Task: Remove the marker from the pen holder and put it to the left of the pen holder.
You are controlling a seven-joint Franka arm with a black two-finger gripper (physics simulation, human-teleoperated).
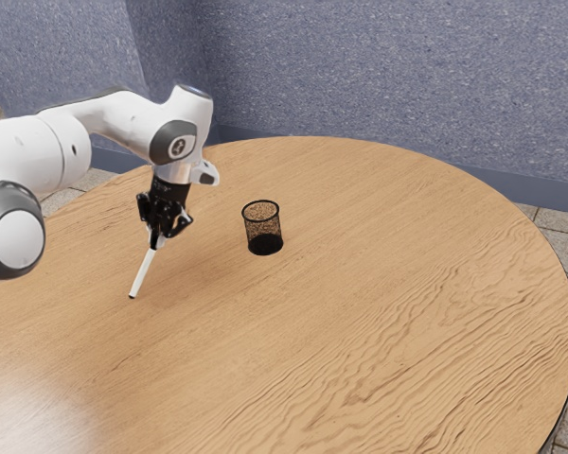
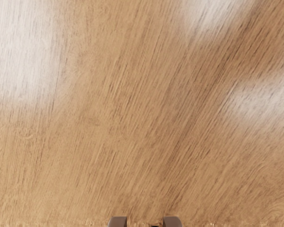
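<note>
In the exterior view my gripper (image 1: 158,242) points down over the exterior view's left part of the table, shut on the marker's upper end. The white marker (image 1: 143,273) slants down from it toward the exterior view's lower left, dark tip lowest. I cannot tell whether that tip touches the wood. The black mesh pen holder (image 1: 263,229) stands upright toward the exterior view's right of my hand, apart from the marker. At the wrist view's lower edge are the tips of my gripper (image 2: 145,222), with a small dark bit between them.
The round wooden table (image 1: 388,284) extends well past the pen holder toward the exterior view's right. A speckled blue-grey wall (image 1: 388,66) rises behind it, and stone floor tiles (image 1: 563,223) lie beyond its edge.
</note>
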